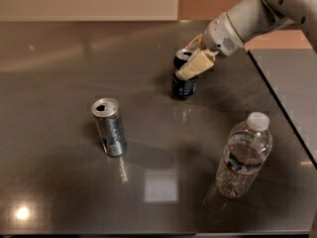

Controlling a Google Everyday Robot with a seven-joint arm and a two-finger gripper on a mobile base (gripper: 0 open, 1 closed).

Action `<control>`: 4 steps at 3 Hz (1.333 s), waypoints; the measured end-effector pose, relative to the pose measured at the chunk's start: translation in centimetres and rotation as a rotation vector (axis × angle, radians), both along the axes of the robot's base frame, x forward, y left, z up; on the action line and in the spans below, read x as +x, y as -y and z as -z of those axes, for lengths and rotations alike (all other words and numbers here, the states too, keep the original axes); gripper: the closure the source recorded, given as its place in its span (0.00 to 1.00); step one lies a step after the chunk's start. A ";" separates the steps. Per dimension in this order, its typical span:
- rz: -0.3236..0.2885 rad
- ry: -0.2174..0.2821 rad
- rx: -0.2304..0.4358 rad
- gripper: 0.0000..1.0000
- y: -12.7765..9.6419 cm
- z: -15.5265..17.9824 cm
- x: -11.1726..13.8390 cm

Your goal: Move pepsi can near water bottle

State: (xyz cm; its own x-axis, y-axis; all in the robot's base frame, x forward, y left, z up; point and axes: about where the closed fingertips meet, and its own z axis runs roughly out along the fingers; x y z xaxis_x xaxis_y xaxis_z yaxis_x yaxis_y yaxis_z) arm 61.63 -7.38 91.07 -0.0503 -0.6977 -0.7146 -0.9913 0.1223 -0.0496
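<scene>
The pepsi can (183,86), dark blue with a silver top, stands on the dark table at the back, right of the middle. My gripper (186,59) reaches in from the upper right and straddles the can's top. One cream finger (196,64) lies across its front and the other sits behind it, so the jaws are closed on the can. The water bottle (243,155), clear with a white cap and a label band, stands upright at the front right, well apart from the can.
A silver-grey can (109,127) with an open top stands at the left of the middle. The table's right edge (282,108) runs diagonally close to the bottle, with a drop beyond it. A bright light reflection (161,185) lies on the table in front.
</scene>
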 end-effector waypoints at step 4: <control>-0.156 0.010 0.053 1.00 8.3 -4.3 -9.9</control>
State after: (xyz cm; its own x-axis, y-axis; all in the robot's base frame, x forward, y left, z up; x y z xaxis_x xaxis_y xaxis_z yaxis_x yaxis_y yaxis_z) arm 51.76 -15.64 95.34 0.0628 -0.6576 -0.7507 -0.9979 -0.0303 -0.0569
